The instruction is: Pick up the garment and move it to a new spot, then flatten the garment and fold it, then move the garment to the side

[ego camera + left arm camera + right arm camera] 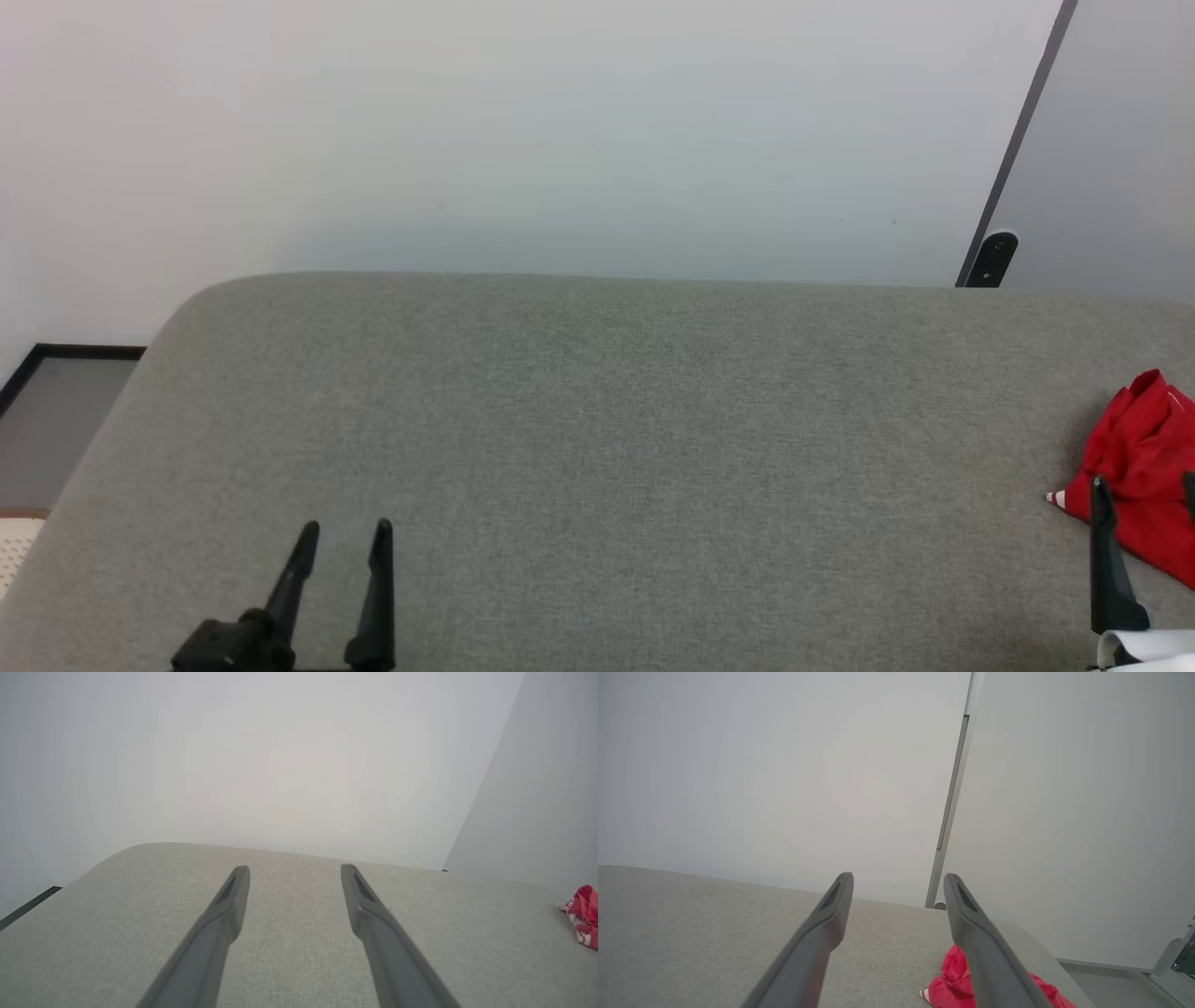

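Grey fabric tabletop [597, 420] carries the garment [1144, 467], bunched in a heap near its right end. Left gripper [345, 530] and right gripper [899, 879] both stand spread and empty; every step seems undone.

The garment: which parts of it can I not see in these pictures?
- Right wrist view: the garment is partly behind a finger of the right gripper and cut by the bottom edge.
- Head view: cut by the right edge.
- Left wrist view: small, cut by the right edge.
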